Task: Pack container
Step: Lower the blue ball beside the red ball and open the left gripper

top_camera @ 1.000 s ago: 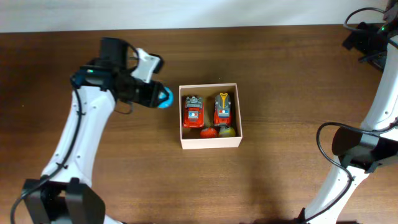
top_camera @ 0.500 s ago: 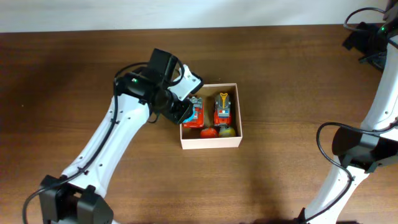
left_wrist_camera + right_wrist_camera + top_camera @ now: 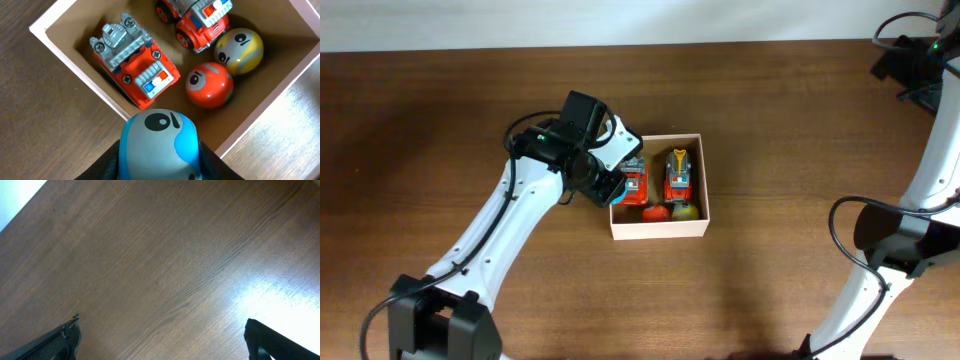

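The left gripper [image 3: 159, 161], clamped on the blue ball [image 3: 159, 142], has swung in from well left of the container [image 3: 660, 228] and now hangs over the container's left wall, near its front corner. Inside the container lie two red fire trucks [image 3: 135, 65], a red ball [image 3: 209, 85] and a yellow ball [image 3: 239, 50], so the blue ball looks like the last piece, needing only a small move inward before release. The right gripper [image 3: 162, 335] stands wide and empty, far right of the container.

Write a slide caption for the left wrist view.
Left gripper holds a blue ball over the container wall; two red trucks, a red ball and a yellow ball inside.
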`<state>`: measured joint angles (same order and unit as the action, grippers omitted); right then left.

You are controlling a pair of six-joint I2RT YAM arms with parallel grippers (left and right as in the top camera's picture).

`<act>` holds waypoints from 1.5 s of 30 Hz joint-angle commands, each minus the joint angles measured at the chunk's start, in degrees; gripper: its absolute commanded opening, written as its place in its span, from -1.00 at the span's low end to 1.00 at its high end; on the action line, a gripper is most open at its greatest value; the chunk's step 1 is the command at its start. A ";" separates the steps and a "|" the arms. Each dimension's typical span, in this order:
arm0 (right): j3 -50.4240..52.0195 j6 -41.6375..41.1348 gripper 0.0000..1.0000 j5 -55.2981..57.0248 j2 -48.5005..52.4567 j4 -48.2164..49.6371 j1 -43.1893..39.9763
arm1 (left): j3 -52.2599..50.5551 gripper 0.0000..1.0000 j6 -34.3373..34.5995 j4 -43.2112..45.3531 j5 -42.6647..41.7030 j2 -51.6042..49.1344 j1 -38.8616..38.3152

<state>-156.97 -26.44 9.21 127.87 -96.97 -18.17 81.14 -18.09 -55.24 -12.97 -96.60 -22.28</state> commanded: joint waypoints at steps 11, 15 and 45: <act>-0.46 -0.22 0.97 0.92 -0.87 -0.33 0.15 | -0.57 -0.29 -0.92 -0.02 -4.37 0.90 -3.45; -0.46 -0.22 0.97 0.92 -0.87 -0.33 0.15 | -0.61 -0.29 -0.92 0.13 -2.80 0.87 -6.40; -0.46 -0.24 0.97 0.92 -0.87 -0.33 0.15 | -1.57 0.48 -0.90 0.35 0.85 0.83 -7.56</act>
<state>-156.97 -26.41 9.21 127.90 -96.99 -18.17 80.12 -18.48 -55.02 -12.12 -96.60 -29.95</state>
